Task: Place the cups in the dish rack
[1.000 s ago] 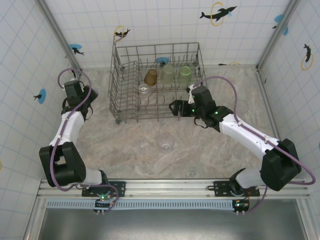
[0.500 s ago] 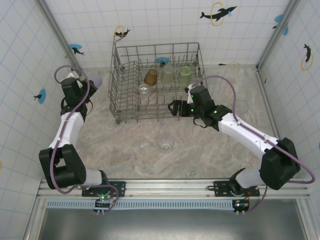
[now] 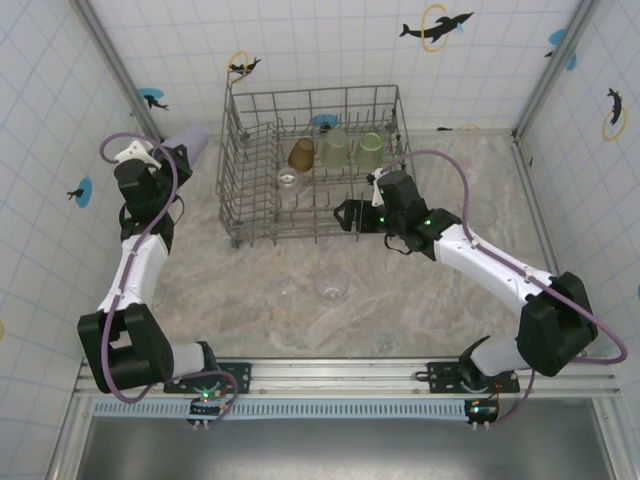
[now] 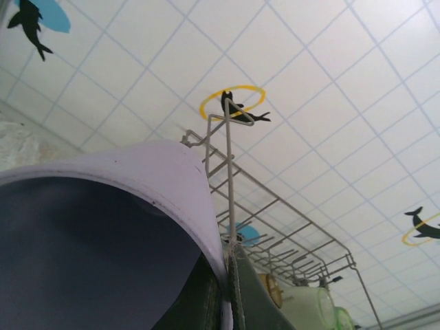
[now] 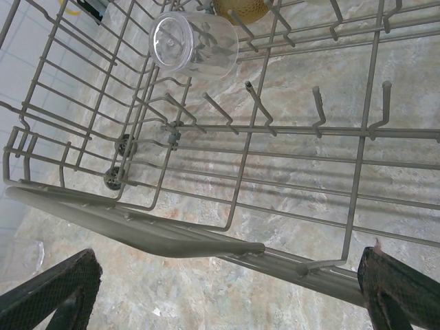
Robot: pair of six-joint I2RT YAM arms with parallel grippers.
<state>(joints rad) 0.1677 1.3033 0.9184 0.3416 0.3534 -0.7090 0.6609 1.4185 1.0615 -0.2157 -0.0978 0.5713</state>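
The dish rack (image 3: pixel 240 170) stands at the back middle of the table. Inside it are an amber cup (image 3: pixel 302 153), two pale green cups (image 3: pixel 335 147) (image 3: pixel 371 150) and a clear cup (image 3: pixel 289 180). My left gripper (image 3: pixel 176 160) is shut on the rim of a lilac cup (image 3: pixel 191 144), held in the air just left of the rack. In the left wrist view the lilac cup (image 4: pixel 158 179) looms large, its rim pinched by the left gripper (image 4: pixel 227 295). My right gripper (image 3: pixel 347 214) is open at the rack's front rail (image 5: pixel 172 237), with nothing between its fingers (image 5: pixel 58 289).
One clear cup stands on the marble table in front of the rack. Another clear cup (image 3: pixel 485 213) sits at the right. Tiled walls close in the left, back and right. The clear cup in the rack (image 5: pixel 196 45) stands upside down among the tines.
My left arm has raised the lilac cup and carried it back. The right gripper has crept slightly left along the rack's front.
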